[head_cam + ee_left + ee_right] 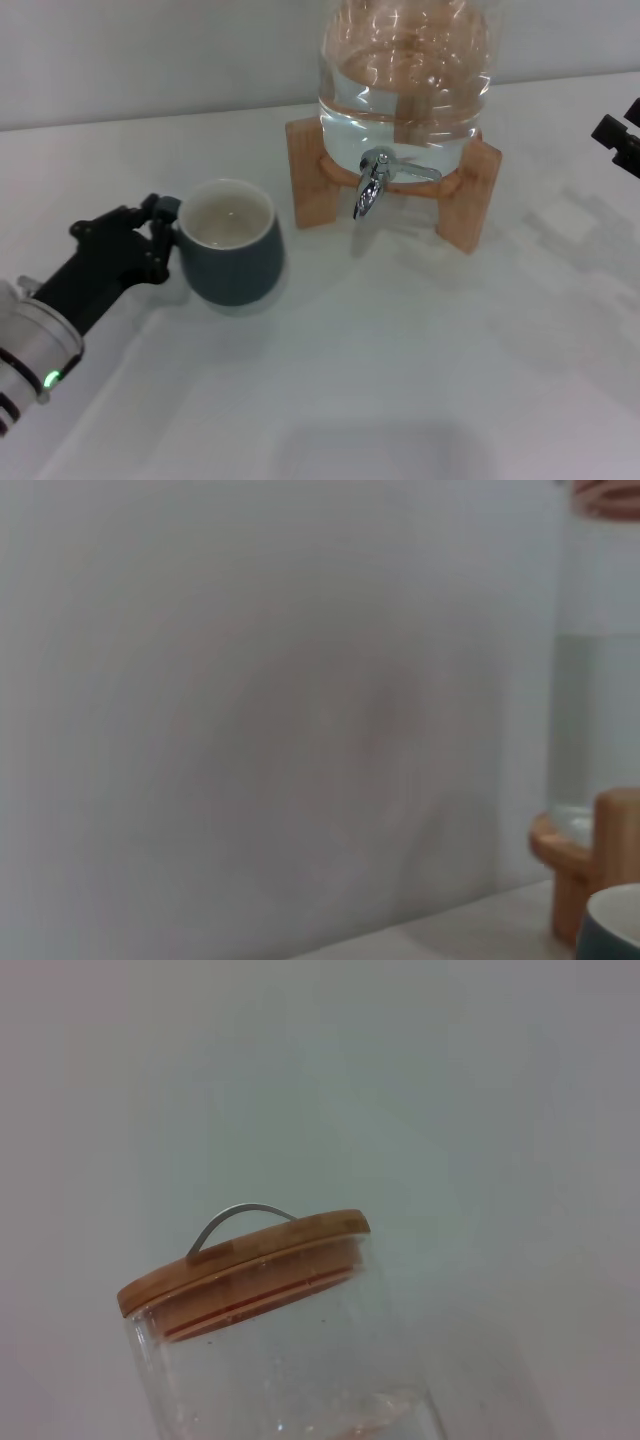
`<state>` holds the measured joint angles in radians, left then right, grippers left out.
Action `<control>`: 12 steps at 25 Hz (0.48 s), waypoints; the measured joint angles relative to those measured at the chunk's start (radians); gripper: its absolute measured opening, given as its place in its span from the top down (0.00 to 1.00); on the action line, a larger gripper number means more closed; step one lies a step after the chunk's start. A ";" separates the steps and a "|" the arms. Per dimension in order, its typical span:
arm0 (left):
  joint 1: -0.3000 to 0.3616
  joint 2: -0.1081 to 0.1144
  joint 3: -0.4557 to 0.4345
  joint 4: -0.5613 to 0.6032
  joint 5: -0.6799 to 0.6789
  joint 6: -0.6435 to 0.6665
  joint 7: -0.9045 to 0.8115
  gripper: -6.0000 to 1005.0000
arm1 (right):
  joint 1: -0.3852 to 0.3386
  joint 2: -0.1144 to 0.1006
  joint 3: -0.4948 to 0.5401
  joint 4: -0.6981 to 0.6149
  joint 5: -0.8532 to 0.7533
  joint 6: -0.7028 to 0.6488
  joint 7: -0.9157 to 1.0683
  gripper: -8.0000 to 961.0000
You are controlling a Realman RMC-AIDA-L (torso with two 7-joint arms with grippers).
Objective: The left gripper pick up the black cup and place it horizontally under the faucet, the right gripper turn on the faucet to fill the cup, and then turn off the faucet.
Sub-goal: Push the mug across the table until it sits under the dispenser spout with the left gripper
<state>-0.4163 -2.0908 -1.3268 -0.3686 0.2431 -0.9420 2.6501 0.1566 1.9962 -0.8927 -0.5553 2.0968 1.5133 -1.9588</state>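
The black cup (236, 256) looks matt dark outside and smooth cream inside. The faucet (371, 185) is shiny chrome metal on a clear glass jar (405, 80), which sits in a plain wooden stand (318, 180). Its lid (245, 1255) is wood with a thin metal handle. The table (400, 360) is smooth, matt white.

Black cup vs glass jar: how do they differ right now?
The squat dark grey-teal black cup with cream inside is opaque; the large clear glass jar is see-through. The cup is held just above the white table with its mouth open; the jar rests on a wooden stand under a wooden lid. The cup looks empty; the jar holds water. Both are upright.
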 joint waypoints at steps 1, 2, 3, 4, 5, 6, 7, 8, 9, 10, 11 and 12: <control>0.001 0.000 0.016 -0.009 0.000 0.000 0.000 0.85 | 0.000 0.000 0.000 0.000 0.000 0.001 0.000 0.12; 0.001 0.000 0.028 -0.014 0.000 0.001 -0.001 0.85 | 0.000 0.000 0.000 0.000 0.000 0.003 0.000 0.12; 0.001 0.000 0.041 -0.018 0.000 0.001 -0.003 0.85 | 0.000 0.000 0.000 0.000 0.000 0.003 0.000 0.12; 0.001 0.000 0.051 -0.020 0.000 0.001 -0.006 0.85 | 0.000 0.000 0.000 0.000 0.000 0.004 0.000 0.12; 0.001 0.000 0.064 -0.023 0.000 0.000 -0.009 0.85 | 0.000 0.001 0.000 0.000 0.000 0.005 0.000 0.12; 0.001 0.000 0.077 -0.026 0.000 -0.001 -0.011 0.85 | 0.000 0.001 0.000 0.000 0.000 0.005 0.000 0.12; 0.002 0.000 0.087 -0.027 0.000 -0.002 -0.012 0.85 | 0.000 0.001 0.000 0.000 0.000 0.005 0.000 0.12; 0.003 0.000 0.098 -0.029 0.000 -0.002 -0.013 0.85 | 0.000 0.001 0.000 0.000 0.000 0.006 0.000 0.12; 0.005 0.000 0.106 -0.031 0.000 -0.003 -0.013 0.85 | 0.000 0.001 0.000 0.000 0.000 0.006 0.000 0.12; 0.008 0.000 0.110 -0.033 0.001 -0.004 -0.014 0.85 | 0.000 0.001 0.000 0.000 0.000 0.006 0.000 0.12; 0.010 0.000 0.113 -0.035 0.001 -0.005 -0.014 0.85 | 0.000 0.001 0.000 0.000 0.000 0.006 0.000 0.12; 0.014 0.000 0.121 -0.038 0.002 -0.009 -0.014 0.85 | 0.000 0.001 0.000 0.000 0.000 0.006 0.000 0.12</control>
<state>-0.4025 -2.0906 -1.2058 -0.4061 0.2448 -0.9508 2.6357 0.1564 1.9976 -0.8928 -0.5553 2.0968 1.5190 -1.9589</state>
